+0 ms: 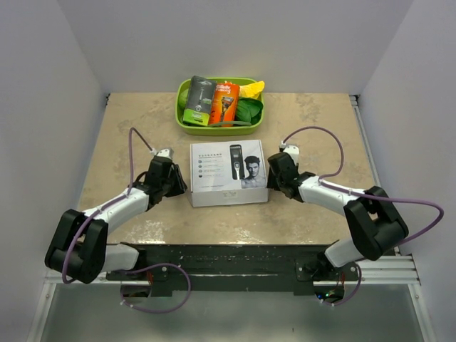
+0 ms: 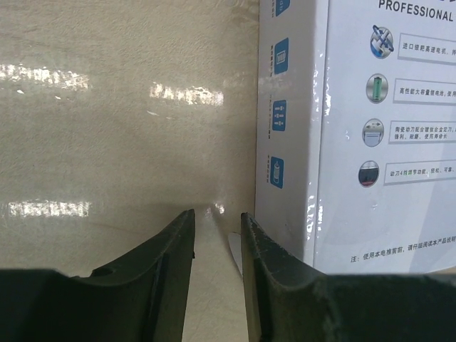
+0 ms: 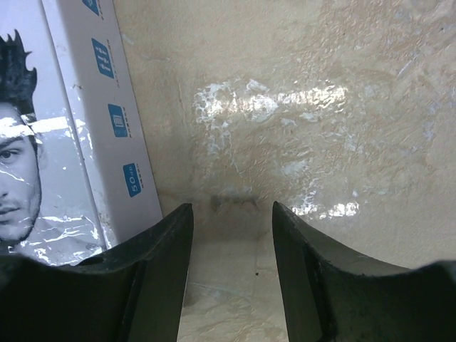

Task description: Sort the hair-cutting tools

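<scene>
The hair-cutting tools themselves are out of view; only a printed clipper shows on the lid of a white carton (image 1: 228,174) lying flat mid-table. My left gripper (image 1: 177,184) sits low beside the carton's left side (image 2: 292,142), near its front corner. Its jaws (image 2: 217,214) are open a narrow way with only bare table between them. My right gripper (image 1: 274,184) sits just off the carton's right side (image 3: 107,128), by the printed man's face. It (image 3: 232,206) is open wider and holds nothing.
A green basket (image 1: 187,125) stands at the back centre. It holds a grey-and-green razor package (image 1: 198,100), an orange razor package (image 1: 224,103), and yellow (image 1: 251,89) and green (image 1: 249,108) items. White walls close in three sides of the beige tabletop (image 1: 320,135).
</scene>
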